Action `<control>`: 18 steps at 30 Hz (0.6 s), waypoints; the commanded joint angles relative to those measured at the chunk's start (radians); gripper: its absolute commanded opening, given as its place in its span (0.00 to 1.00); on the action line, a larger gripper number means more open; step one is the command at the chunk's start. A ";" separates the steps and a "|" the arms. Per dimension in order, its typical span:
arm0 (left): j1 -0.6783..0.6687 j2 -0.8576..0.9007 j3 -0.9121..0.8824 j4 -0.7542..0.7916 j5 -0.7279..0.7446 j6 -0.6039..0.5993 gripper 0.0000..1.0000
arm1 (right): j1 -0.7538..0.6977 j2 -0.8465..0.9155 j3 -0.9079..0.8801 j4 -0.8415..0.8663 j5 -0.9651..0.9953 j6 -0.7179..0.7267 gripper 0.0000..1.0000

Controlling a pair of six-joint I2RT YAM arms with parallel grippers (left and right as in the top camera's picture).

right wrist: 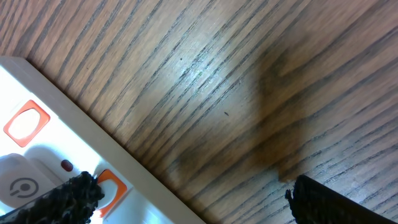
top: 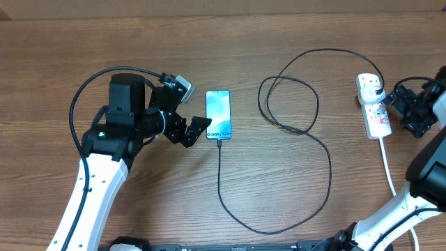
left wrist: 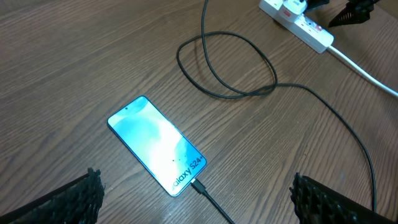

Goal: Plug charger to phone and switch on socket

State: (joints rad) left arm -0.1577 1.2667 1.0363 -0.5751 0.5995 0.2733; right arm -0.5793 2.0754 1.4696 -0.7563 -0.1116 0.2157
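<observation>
Right fingers spread apart, empty, over white elongated power strip, one tip just beside red-marked switch. Thin black charger cable looks seated in bottom edge of slim blue-screened smartphone, mid-counter. Plugging judged done, switch press apparently left. Left fingers wide apart, empty, near smartphone. Wood-grain counter open beside strip; cable loop between smartphone and strip.

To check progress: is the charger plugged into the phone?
Plugged in: the charger connector sits in the bottom edge of the phone.
</observation>
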 commanded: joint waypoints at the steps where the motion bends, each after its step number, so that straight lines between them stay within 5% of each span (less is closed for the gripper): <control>1: -0.005 0.005 0.000 0.005 0.018 0.030 0.99 | 0.031 0.014 -0.018 -0.003 -0.005 -0.005 1.00; 18: -0.005 0.005 0.000 0.005 0.018 0.030 1.00 | 0.049 -0.001 0.026 -0.157 -0.042 -0.004 1.00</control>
State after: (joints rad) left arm -0.1577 1.2667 1.0363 -0.5751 0.5995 0.2733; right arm -0.5610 2.0655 1.4651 -0.8707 -0.1425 0.2302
